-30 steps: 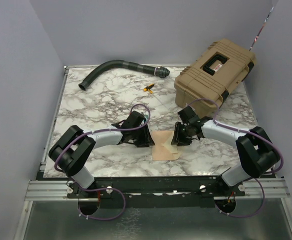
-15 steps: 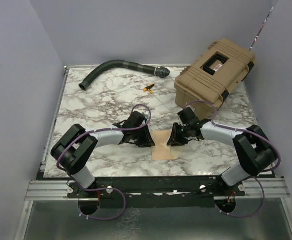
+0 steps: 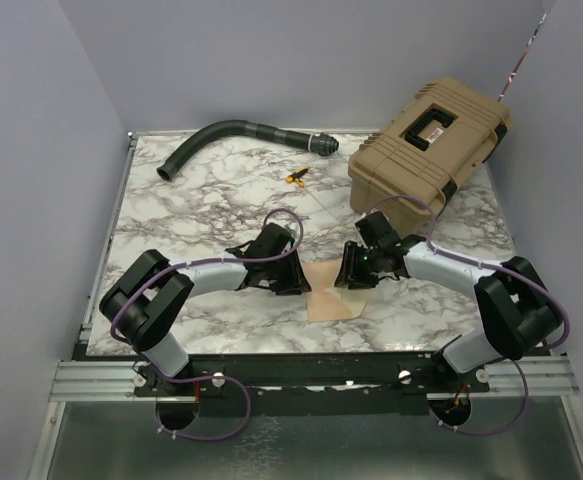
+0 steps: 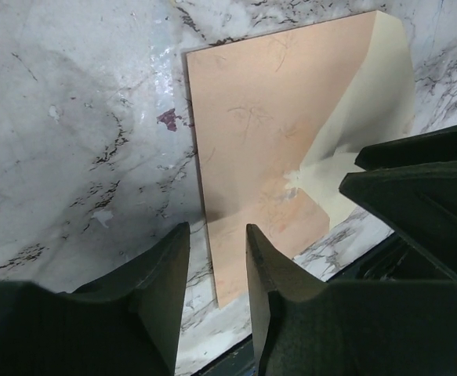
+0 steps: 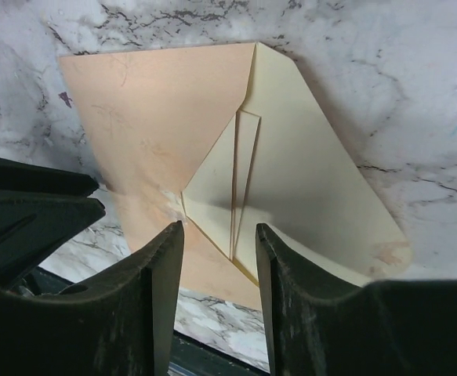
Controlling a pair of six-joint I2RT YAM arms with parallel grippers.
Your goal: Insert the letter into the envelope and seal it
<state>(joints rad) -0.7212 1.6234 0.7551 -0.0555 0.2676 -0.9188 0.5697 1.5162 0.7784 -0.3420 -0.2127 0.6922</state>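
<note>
The peach envelope (image 3: 333, 300) lies flat on the marble near the front edge, between both grippers. In the right wrist view its cream flap (image 5: 314, 172) stands open to the right of the peach body (image 5: 150, 117). A cream sheet edge, seemingly the letter (image 5: 212, 192), shows at the mouth. My left gripper (image 4: 216, 235) is open, low over the envelope's (image 4: 267, 125) left edge, with nothing between its fingers. My right gripper (image 5: 220, 235) is open just above the flap's crease, holding nothing. In the top view the left gripper (image 3: 299, 283) and right gripper (image 3: 349, 275) face each other closely.
A tan hard case (image 3: 429, 145) stands at the back right. A black curved hose (image 3: 236, 135) lies at the back left, and a small yellow and black object (image 3: 296, 178) near the middle back. The table's front rail (image 3: 311, 365) runs in front of the envelope.
The right gripper has shifted slightly left and back over the envelope, and less of the cream flap shows from above. The left arm has barely moved.
</note>
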